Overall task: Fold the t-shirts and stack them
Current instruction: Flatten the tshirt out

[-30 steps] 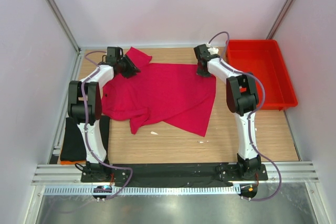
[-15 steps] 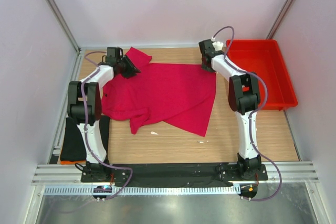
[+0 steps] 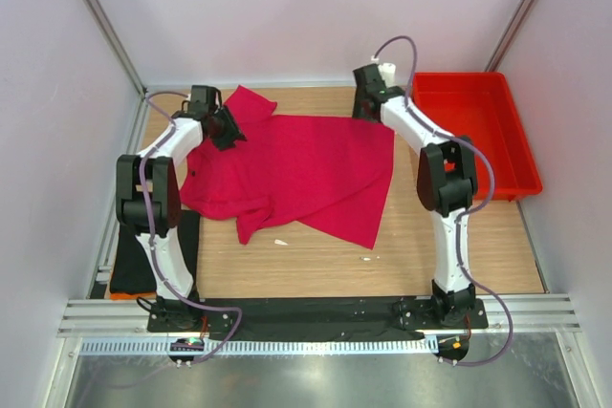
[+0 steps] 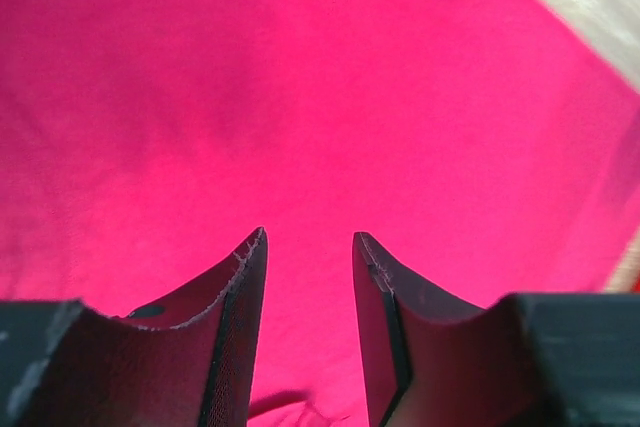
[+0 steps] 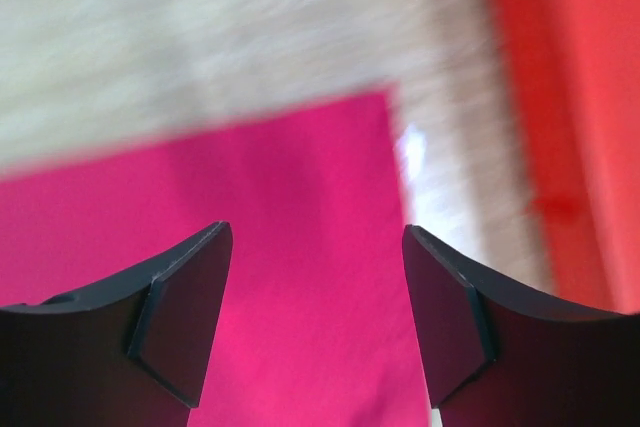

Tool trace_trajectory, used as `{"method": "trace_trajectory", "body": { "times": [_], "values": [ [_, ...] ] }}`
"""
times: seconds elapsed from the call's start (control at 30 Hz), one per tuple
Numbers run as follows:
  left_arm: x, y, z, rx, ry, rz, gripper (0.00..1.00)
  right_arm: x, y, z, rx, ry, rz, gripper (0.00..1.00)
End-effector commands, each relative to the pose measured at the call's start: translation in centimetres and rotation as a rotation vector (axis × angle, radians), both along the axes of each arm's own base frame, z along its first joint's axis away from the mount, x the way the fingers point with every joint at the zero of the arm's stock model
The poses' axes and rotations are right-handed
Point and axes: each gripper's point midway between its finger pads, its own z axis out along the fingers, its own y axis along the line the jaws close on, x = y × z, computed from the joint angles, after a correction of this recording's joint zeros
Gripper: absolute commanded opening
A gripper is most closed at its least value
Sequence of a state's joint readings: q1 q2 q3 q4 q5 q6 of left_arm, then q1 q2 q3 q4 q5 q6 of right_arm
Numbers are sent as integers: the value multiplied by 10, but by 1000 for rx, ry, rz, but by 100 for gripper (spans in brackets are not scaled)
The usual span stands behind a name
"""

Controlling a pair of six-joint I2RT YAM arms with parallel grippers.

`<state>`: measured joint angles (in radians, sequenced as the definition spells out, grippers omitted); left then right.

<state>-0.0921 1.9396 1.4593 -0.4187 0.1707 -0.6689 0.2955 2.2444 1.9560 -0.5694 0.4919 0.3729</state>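
A crimson-pink t-shirt (image 3: 296, 167) lies spread on the wooden table, its lower left part still rumpled. My left gripper (image 3: 228, 127) hovers over the shirt's far left shoulder, by the sleeve. In the left wrist view the left gripper (image 4: 310, 234) stands open, with only pink cloth (image 4: 300, 97) beneath it. My right gripper (image 3: 364, 110) is above the shirt's far right corner. Its wrist view shows the right gripper (image 5: 316, 229) wide open over that corner (image 5: 300, 177), holding nothing. A folded black t-shirt (image 3: 143, 257) lies at the table's near left edge.
A rigid red tray (image 3: 516, 155) stands at the far right, just beyond the right arm. Bare wood (image 3: 316, 265) shows in front of the shirt, with small white specks on it. Metal frame posts and white walls close in the table.
The right gripper let go of the shirt's far right corner, opened wide and drew back. The left gripper opened a little and its arm shifted slightly left.
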Motion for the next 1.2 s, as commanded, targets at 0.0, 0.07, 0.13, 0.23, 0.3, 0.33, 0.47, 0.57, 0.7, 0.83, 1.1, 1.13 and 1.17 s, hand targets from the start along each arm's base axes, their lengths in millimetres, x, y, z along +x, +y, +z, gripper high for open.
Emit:
{"method": "trace_trajectory", "body": {
  "times": [0.0, 0.07, 0.13, 0.23, 0.3, 0.33, 0.47, 0.57, 0.7, 0.83, 1.1, 1.13, 1.17],
  "values": [
    [-5, 12, 20, 95, -2, -37, 41, -55, 59, 30, 105, 30, 140, 76],
    [-9, 12, 14, 108, 24, -52, 41, -73, 66, 18, 137, 66, 137, 76],
    [-11, 14, 5, 127, 43, -56, 41, -83, 78, 7, 188, 82, 165, 76],
    [-9, 19, -10, 160, 70, -62, 42, -93, 75, -14, 166, 125, 174, 76],
    [-5, 19, -10, 165, 75, -69, 42, -93, 69, -25, 121, 147, 175, 77],
    [-4, 17, -14, 160, 83, -76, 43, -92, 66, -28, 104, 150, 172, 79],
    [1, 10, -38, 140, 132, -83, 43, -94, 53, -49, 62, 175, 149, 80],
    [8, 4, -47, 127, 142, -88, 43, -91, 41, -65, 29, 199, 135, 80],
    [19, -7, -76, 85, 190, -84, 42, -78, 23, -83, 8, 225, 105, 81],
    [41, -23, -94, 10, 199, -78, 42, -53, 0, -92, 0, 218, 50, 82],
    [112, -73, -67, -102, 39, -72, 46, 25, -22, -74, -121, 163, 117, 86],
    [115, -79, -58, -94, 16, -80, 47, 31, -20, -61, -128, 143, 125, 88],
    [119, -78, -37, -61, -31, -86, 50, 39, -16, -41, -125, 102, 135, 90]
  ]
}}
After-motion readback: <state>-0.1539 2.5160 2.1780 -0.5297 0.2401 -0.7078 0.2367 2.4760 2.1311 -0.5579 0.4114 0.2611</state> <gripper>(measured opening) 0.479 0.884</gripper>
